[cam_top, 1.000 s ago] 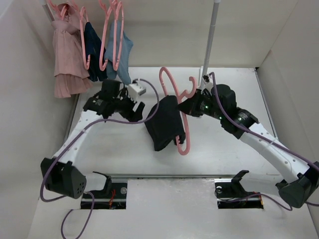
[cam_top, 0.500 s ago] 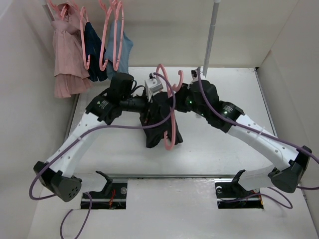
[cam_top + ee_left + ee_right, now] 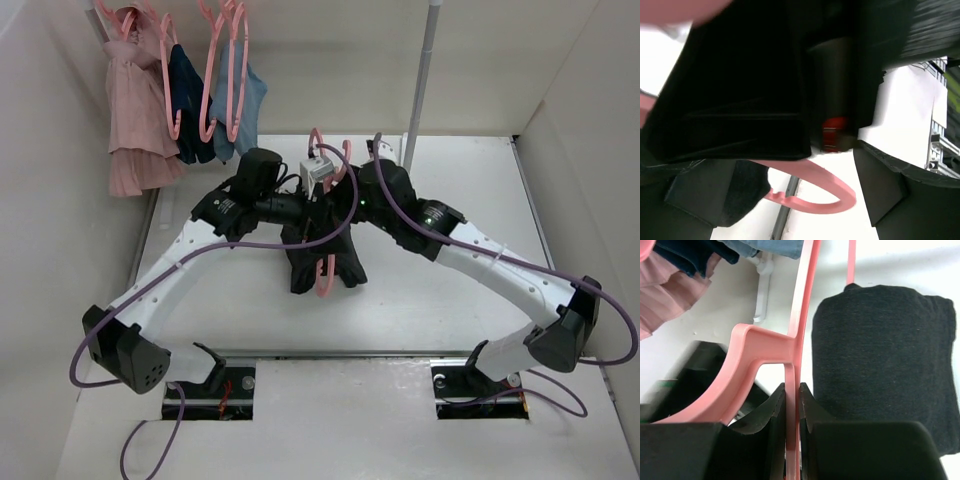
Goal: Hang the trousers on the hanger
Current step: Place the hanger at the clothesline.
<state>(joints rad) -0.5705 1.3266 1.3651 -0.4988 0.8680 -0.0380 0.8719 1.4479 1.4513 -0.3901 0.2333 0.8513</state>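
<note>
While clamped on hanger point(image 3: 760, 347) neck w/ R gripper point(image 3: 792, 390), held trousers point(image 3: 880, 365) draped on its bar over table point(image 3: 450, 170) ctr, long axis near–far, betw. both arms; reached in w/ L gripper point(image 3: 303, 208), fingers wide, at cloth's left.

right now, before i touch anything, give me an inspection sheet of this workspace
surface: white table, arm bases at its near edge
job's things: black trousers draped over the pink hanger, between the two arms
clutter: nothing seen
grippers: right gripper shut on a thin bar of the hanger; left gripper looks open with the hanger in the gap, though that view is blurred
cables: purple cables run along both arms; one loops across the trousers in the top view
surroundings: white walls; an upright pole; pink garment, navy garment and light-blue garment hanging at the back left
</note>
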